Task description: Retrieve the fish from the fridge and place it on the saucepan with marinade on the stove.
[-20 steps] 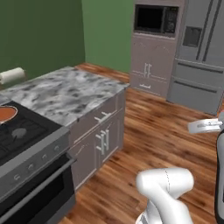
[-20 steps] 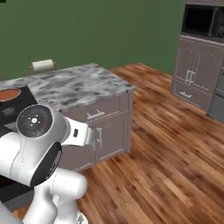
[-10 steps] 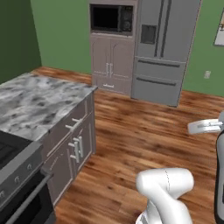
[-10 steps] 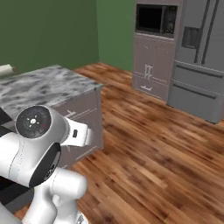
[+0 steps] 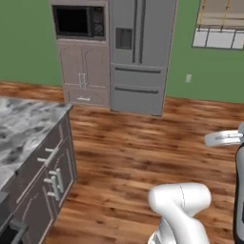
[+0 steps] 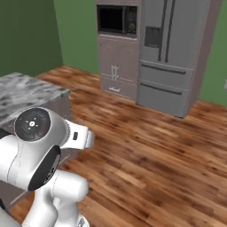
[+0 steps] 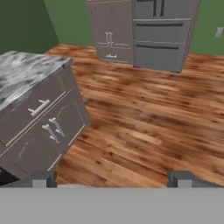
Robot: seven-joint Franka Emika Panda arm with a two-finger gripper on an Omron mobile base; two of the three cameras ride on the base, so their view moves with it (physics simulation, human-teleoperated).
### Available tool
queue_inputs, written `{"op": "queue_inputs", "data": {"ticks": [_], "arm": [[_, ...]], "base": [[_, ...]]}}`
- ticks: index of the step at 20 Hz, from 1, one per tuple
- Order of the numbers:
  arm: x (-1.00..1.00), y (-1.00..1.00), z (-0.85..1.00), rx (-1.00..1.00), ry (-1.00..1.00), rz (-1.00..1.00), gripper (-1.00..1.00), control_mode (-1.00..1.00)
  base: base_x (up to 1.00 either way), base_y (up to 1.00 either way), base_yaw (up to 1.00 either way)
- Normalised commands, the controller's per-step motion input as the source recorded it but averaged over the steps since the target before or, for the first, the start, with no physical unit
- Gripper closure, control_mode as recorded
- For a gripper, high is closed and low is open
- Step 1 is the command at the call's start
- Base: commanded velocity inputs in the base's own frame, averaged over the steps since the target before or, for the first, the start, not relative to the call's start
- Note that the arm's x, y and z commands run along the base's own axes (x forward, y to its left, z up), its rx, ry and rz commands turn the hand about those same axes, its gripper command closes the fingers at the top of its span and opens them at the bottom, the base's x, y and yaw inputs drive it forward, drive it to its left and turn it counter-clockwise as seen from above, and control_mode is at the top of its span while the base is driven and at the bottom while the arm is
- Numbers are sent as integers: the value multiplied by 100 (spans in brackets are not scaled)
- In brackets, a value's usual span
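The fridge [image 5: 138, 52] stands against the green back wall with both doors and both bottom drawers shut; it also appears at the back right in the right base view [image 6: 173, 53], and its lower part at the top of the hand view [image 7: 162, 30]. The fish is hidden. The saucepan and marinade are out of view. A dark sliver at the lower left corner looks like the stove [image 5: 8, 232] front. My gripper [image 7: 111, 179] is open, its two fingertips far apart over the wooden floor, with nothing between them, well short of the fridge.
A black-fronted microwave [image 5: 78, 21] sits in a grey cabinet column [image 5: 86, 76] left of the fridge. A marble-topped island [image 5: 24, 128] with grey drawers [image 7: 43, 118] stands on the left. Open wooden floor [image 5: 143, 143] stretches to the fridge. A window [image 5: 219, 24] is at the upper right.
The whole picture has shifted: the base has turned, so the fridge has come to the middle while the island, stove and pan slid off left. The gripper stays open.
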Motion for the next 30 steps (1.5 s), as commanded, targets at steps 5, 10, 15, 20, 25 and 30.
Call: {"op": "queue_inputs", "data": {"ticks": [5,10,15,20,25,30], "arm": [[0,0,0,0,0,0,-100,100],[0,0,0,0,0,0,-100,100],[0,0,0,0,0,0,-100,100],[0,0,0,0,0,0,-100,100],[0,0,0,0,0,0,-100,100],[0,0,0,0,0,0,-100,100]], "base": [[86,10,-36],[99,30,-36],[95,38,-33],[99,48,-25],[100,57,-21],[94,70,-15]]}}
